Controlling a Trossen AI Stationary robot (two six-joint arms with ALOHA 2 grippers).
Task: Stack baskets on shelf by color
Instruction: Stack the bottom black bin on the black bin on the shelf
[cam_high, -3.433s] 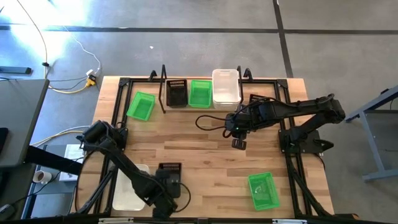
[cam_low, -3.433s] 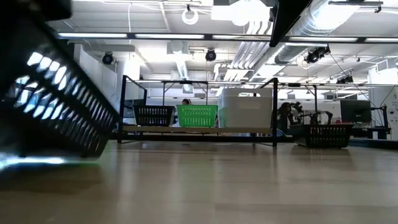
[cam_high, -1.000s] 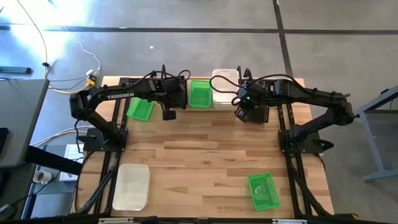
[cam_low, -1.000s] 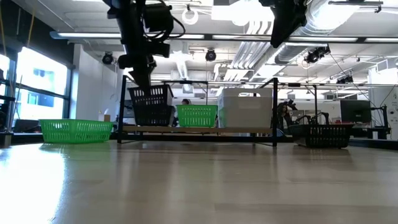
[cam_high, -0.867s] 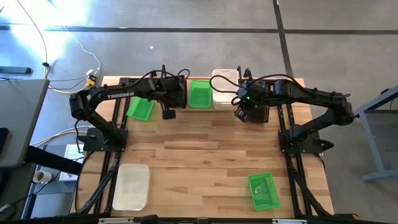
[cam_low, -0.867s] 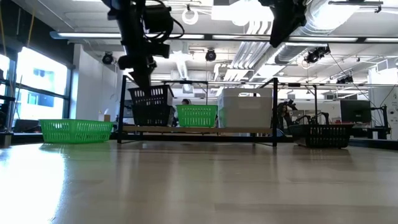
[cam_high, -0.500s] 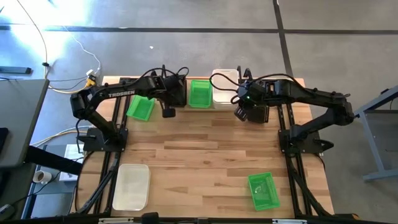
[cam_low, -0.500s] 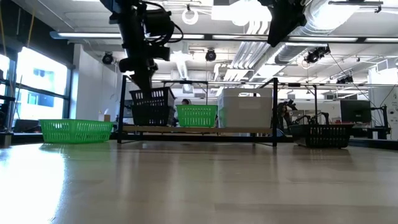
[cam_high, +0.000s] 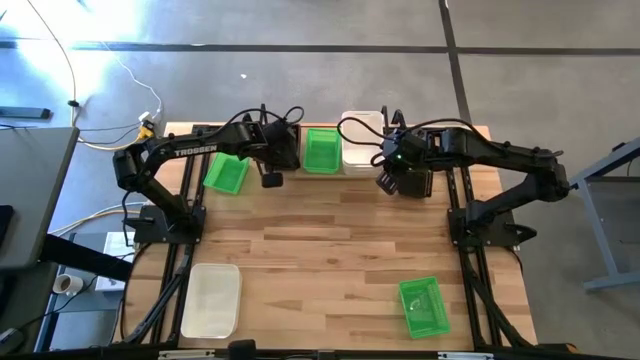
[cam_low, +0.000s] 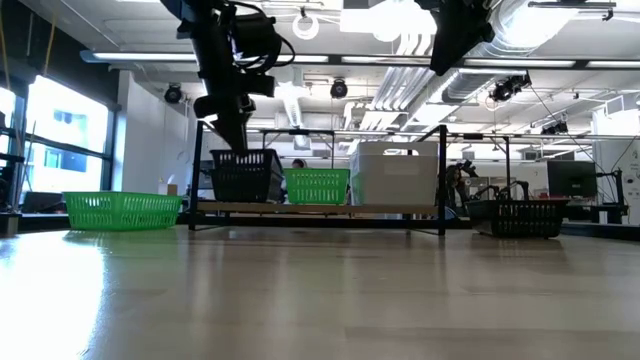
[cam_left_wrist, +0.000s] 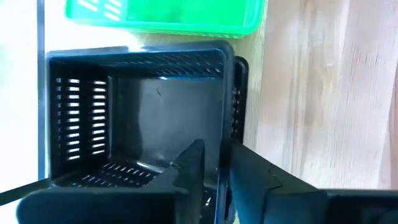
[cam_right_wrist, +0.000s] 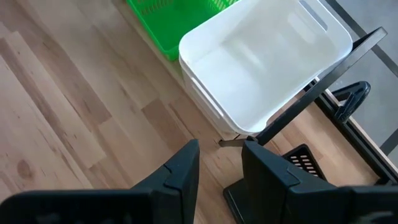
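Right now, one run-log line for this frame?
left gripper: straddling black basket wall on shelf | right gripper: open, empty, by white basket | loose: green, white, black baskets

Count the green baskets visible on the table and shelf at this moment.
3. One green basket sits on the shelf between the black and white ones, one lies left of the shelf, one near the front right. Nested ones might be hidden.

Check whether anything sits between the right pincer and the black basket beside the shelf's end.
Nothing visible does: the right pincer hangs open above bare wood, with the black basket just beyond it, past the shelf frame's foot.
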